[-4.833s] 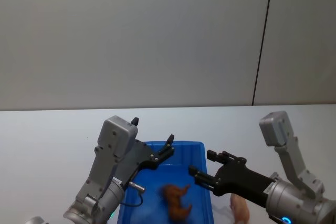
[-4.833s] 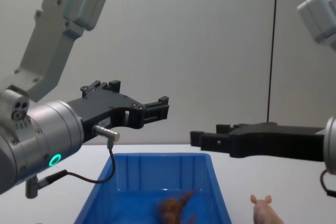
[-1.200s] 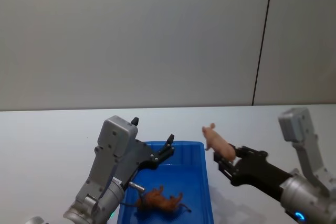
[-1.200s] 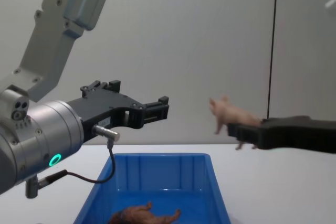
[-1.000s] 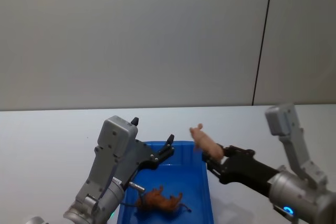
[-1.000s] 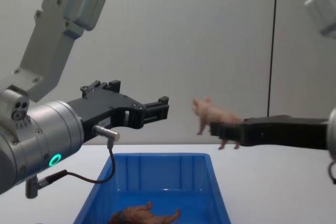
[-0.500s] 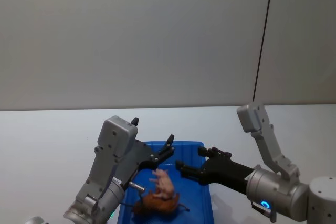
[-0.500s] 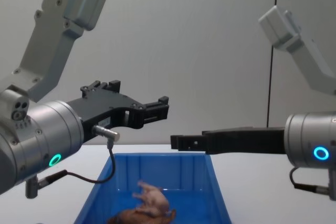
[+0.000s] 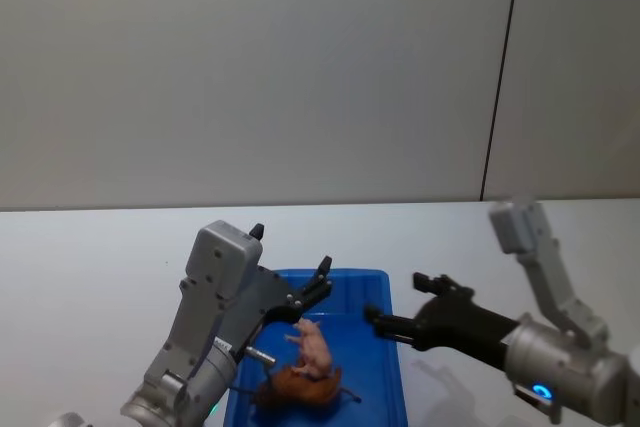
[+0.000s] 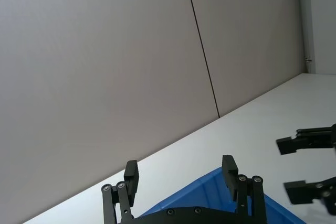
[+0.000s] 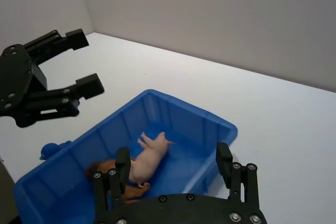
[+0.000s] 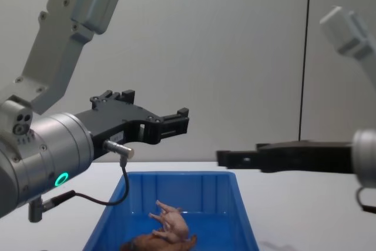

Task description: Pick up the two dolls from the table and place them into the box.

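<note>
Fingers spread wide and holding nothing, my right gripper [image 9: 393,299] hangs in the air just off the right edge of the box [image 12: 176,189], level with its far end and reaching in from the right. The right wrist view looks down between those two black fingers straight into the blue bin.

On the other side my left gripper [image 10: 179,167] hovers above the box's far left corner, its fingers likewise parted and empty, its grey arm rising from the lower left of the head view.

Both dolls lie inside the box, toward its near end. The pink pig [image 9: 314,349] is tipped over on its side, legs sticking out into the air, and rests touching the top of the reddish-brown lion [image 9: 300,387], which lies flat on the blue floor beneath it. From the chest view I see the pig's legs pointing up and to the left, with the brown animal partly cut off at the bottom edge.

The box sits on the white table [image 9: 100,257], which runs back to a plain grey wall.
</note>
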`<state>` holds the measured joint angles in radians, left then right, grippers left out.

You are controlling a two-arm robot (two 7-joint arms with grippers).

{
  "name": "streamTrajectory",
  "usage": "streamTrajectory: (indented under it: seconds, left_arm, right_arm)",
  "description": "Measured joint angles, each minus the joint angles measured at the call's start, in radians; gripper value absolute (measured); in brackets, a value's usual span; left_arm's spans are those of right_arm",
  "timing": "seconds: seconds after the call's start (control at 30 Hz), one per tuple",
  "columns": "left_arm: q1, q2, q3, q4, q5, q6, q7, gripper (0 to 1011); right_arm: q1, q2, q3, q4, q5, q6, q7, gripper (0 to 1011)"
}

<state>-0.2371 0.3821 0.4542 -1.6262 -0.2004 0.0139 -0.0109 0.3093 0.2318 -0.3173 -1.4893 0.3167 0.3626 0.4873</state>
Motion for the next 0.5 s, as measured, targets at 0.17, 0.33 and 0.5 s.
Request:
streamTrajectory:
  seconds: [0.17, 0.33, 0.5]
  left_arm:
    - [0.000, 0.000, 0.000, 0.000, 0.000, 0.000, 0.000, 1002]
    - [0.000, 0.000, 0.000, 0.000, 0.000, 0.000, 0.000, 1002]
    - [0.004, 0.003, -0.001, -0.003, 0.002, 0.000, 0.001, 1002]
  right_arm:
    - [-0.036, 0.045, 0.026, -0.031, 0.018, -0.027, 0.004, 1001]
    - [-0.069, 0.082, 0.046, -0.059, 0.035, -0.051, 0.006, 1001]
    - [-0.087, 0.103, 0.058, -0.074, 0.044, -0.064, 0.007, 1001]
